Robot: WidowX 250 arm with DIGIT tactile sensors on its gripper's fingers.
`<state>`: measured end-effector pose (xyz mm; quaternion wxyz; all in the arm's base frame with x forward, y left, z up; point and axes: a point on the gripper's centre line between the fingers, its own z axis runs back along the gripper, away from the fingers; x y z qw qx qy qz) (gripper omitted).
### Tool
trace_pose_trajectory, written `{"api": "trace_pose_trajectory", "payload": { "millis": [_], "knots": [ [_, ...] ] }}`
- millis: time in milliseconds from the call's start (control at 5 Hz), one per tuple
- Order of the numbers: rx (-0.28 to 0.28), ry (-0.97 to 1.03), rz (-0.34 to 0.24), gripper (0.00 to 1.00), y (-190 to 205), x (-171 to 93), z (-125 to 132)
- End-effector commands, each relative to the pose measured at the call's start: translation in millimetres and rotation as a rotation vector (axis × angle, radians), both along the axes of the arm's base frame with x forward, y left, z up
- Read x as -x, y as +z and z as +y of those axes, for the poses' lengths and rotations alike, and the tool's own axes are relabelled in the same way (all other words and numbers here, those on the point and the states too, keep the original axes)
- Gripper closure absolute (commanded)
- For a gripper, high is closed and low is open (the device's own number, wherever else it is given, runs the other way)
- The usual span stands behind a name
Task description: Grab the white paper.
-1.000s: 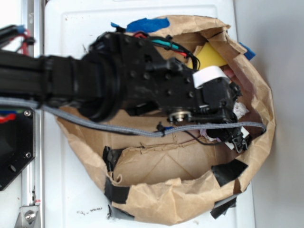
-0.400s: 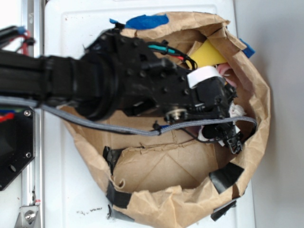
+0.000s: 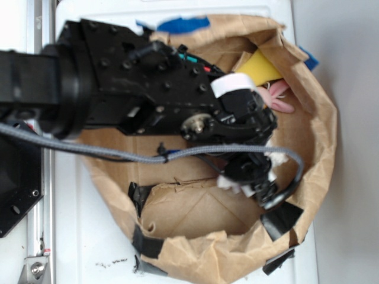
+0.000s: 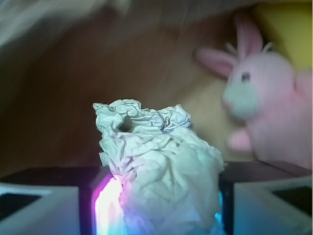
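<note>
The white paper is a wrinkled off-white wad. It fills the gap between the two dark fingers of my gripper, which is shut on it, and it sticks up past the fingertips. In the exterior view the gripper hangs inside the brown paper bag. Only small white bits of the paper show around the black fingers there.
A pink plush bunny lies to the right of the wad, also seen in the exterior view. A yellow sponge wedge rests at the bag's top. Black tape patches and blue tape mark the rim. The arm covers the bag's upper left and middle.
The gripper has drawn back from the bag's right wall toward the bag's middle, carrying the paper. The pink bunny, partly hidden before, now shows more. The arm looms larger.
</note>
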<state>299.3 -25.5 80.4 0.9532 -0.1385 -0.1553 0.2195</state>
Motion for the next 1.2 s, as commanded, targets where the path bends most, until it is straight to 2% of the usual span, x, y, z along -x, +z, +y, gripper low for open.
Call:
{"api": "trace_pose_trajectory", "payload": {
  "millis": [0, 200, 400, 600, 800, 1000],
  "knots": [
    [0.165, -0.121, 0.110, 1.00, 71, 30, -3],
    [0.087, -0.119, 0.230, 1.00, 89, 39, -2],
    [-0.066, -0.065, 0.339, 1.00, 105, 57, 6],
    [-0.133, 0.012, 0.409, 1.00, 96, 61, 21],
    [-0.135, 0.050, 0.337, 1.00, 99, 54, 26],
    [-0.152, 0.093, 0.343, 1.00, 88, 47, 29]
  ]
}}
